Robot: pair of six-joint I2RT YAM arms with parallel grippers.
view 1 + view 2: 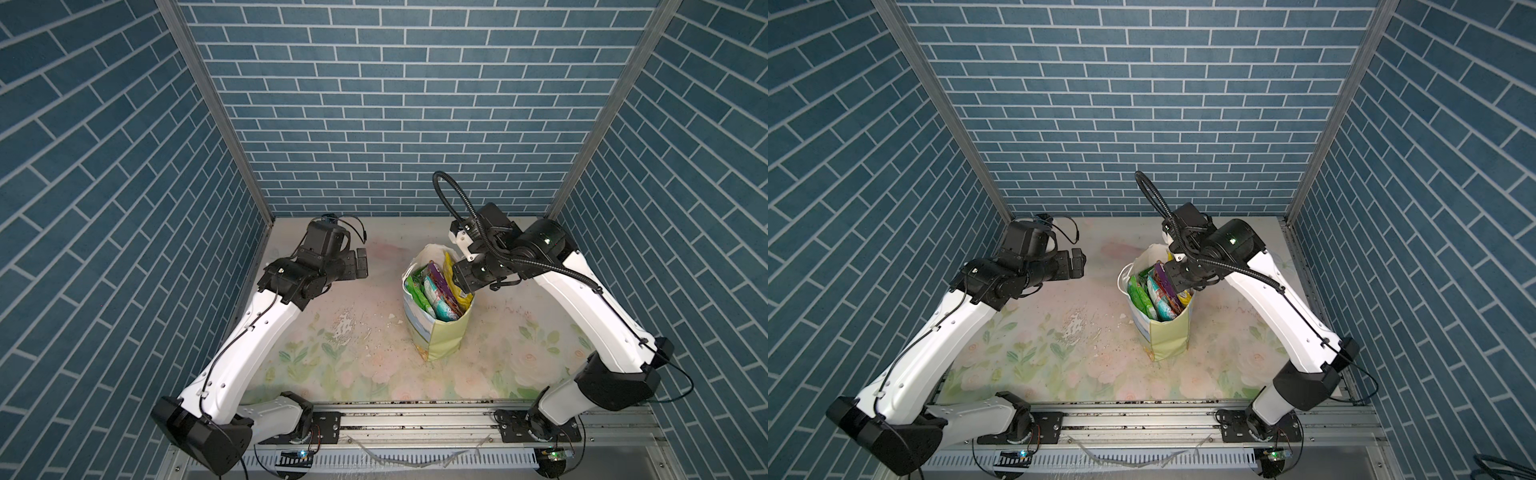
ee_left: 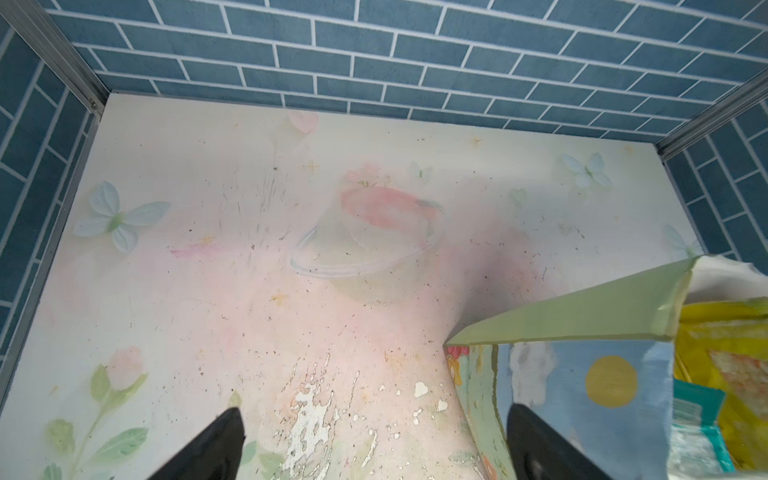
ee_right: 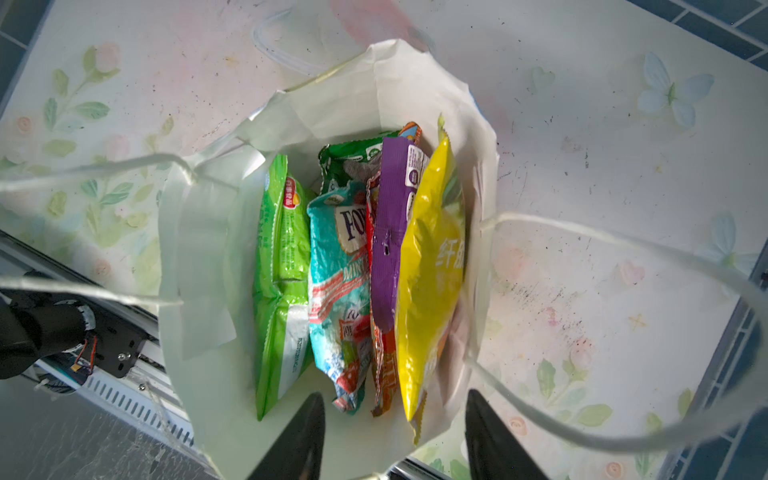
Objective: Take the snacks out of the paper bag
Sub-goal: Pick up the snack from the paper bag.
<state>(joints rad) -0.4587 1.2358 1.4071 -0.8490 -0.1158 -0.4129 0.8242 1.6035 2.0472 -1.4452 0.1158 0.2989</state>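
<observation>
Presently the right arm's fingers (image 3: 301,436) are hanging parted and empty just above the mouth of the tall pale-green paper gift bag (image 1: 448,332), which is standing upright on the faded floral surface (image 1: 353,365) with the glossy plastic snack packets (image 3: 338,291) packed on edge inside. These packets are looking light, crinkly and slippery, so pinching the flat crimped seam of the yellow packet (image 3: 428,266), nearest those fingers, is seeming the safest hold, though the light bag may be tipping or lifting with it. Meanwhile the left arm's fingers (image 2: 216,444) are hovering wide apart and empty, clear of the bag.
</observation>
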